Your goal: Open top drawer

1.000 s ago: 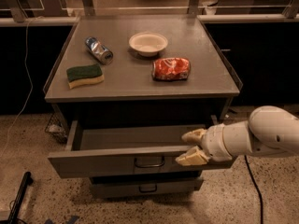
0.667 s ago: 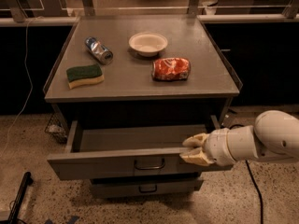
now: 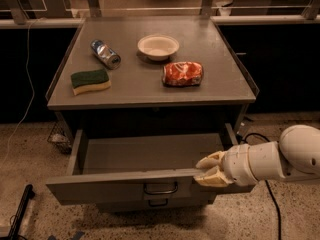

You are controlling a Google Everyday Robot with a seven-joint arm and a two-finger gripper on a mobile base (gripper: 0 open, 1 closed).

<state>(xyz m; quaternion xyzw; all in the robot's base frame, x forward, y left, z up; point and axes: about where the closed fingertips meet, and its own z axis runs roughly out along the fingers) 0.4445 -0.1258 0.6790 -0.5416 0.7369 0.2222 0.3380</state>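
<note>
Table (image 3: 150, 89): grey top, drawers hung below front edge.
Top drawer (image 3: 115, 189): drawn further out from front edge than a second ago; tray exposed; task judged nearly done.
Gripper (image 3: 198, 172): carried outward with drawer, below front right corner; jaws narrow, pinched on drawer's front rim.
Red can, sponge (image 3: 90, 81), bowl (image 3: 158, 46), silver can (image 3: 105, 53): left unmoved on top.

One each of silver can (image 3: 105, 53), bowl (image 3: 158, 46), sponge (image 3: 90, 80), red can (image 3: 182, 74); one end effector (image 3: 206, 170) at the rim of one top drawer (image 3: 115, 189); perhaps one lower drawer (image 3: 190, 203).
</note>
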